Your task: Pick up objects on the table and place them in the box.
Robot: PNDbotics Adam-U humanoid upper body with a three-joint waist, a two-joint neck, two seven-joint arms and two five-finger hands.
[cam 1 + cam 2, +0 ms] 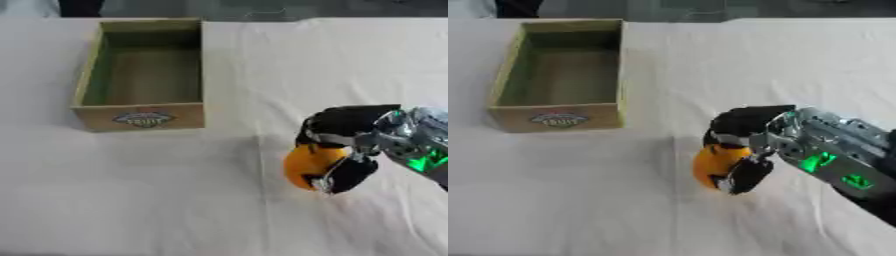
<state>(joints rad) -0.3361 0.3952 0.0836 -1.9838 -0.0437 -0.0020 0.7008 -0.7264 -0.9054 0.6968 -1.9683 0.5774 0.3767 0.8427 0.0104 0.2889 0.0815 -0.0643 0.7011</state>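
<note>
- The robot's right hand [741,150] reaches in from the right side of the white cloth-covered table [175,200], its black fingers [343,121] and thumb curled round an orange round fruit [308,165].
- The orange fruit sits in that clasp to the right of the wooden box [143,75] and nearer the camera than the box's front wall; fingers wrap over its top and a dark thumb part closes against its lower right side.
- Whether the fruit rests on the cloth or hangs just above it cannot be told; a soft shadow lies on the cloth just beside it, on the box's side.
- Fruit and box stand well apart, with bare cloth between them.
- The box stands open-topped, toward the far left of the table; its inside shows a greenish lining and a brown floor, with nothing visible in it.
- A small oval label [559,119] with lettering marks the box's front wall, the side facing the camera.
- Behind the hand, away from the box, the silver forearm [833,150] shows green lights glowing on its casing.
- A long crease in the cloth runs from beside the box's right wall toward the near edge, passing just left of the fruit.
- The left hand appears in neither view.
</note>
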